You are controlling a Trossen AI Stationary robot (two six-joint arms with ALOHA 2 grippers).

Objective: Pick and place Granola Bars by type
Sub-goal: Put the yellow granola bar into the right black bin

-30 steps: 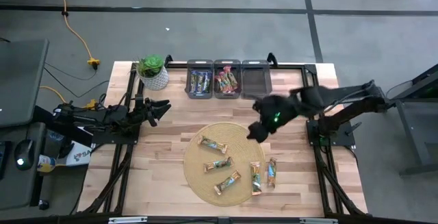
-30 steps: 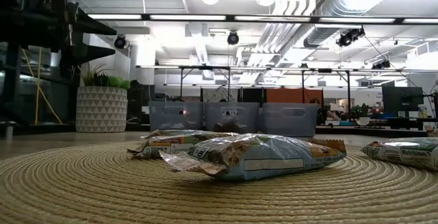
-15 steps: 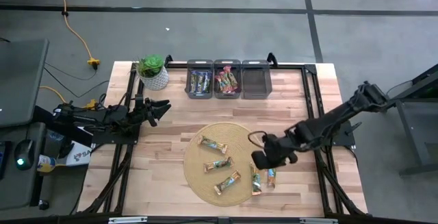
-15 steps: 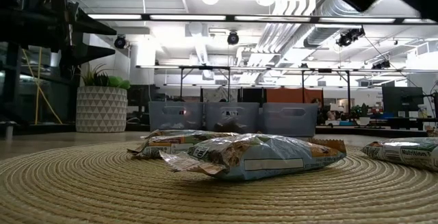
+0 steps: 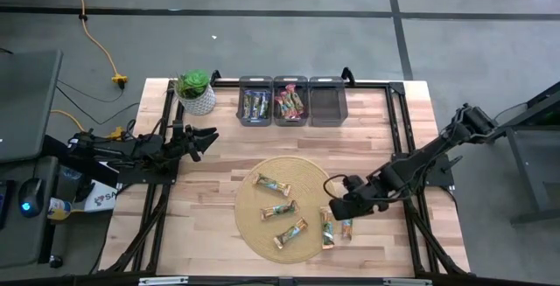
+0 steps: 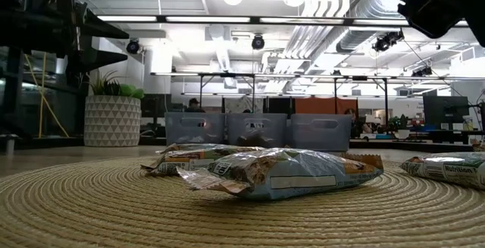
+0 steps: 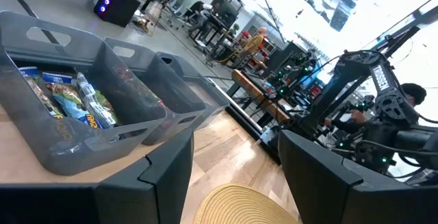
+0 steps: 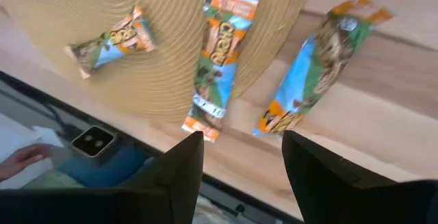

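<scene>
While the right gripper (image 5: 339,209) hangs open-jawed above the two Granola Bars (image 5: 337,226) at the straw mat's (image 5: 262,233) right edge, likely lining up a pick, their long axes run roughly toward the bins. Three more bars lie angled on the mat. Farthest, the grey bins (image 5: 293,101) hold sorted bars; the left gripper (image 5: 208,135) waits open by the plant (image 5: 195,91).

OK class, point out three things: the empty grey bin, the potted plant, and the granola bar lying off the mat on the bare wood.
empty grey bin (image 5: 327,104), high view, its bare floor.
potted plant (image 5: 196,93), high view, the white pot.
granola bar off the mat (image 8: 320,63), right wrist view, middle of its wrapper.
</scene>
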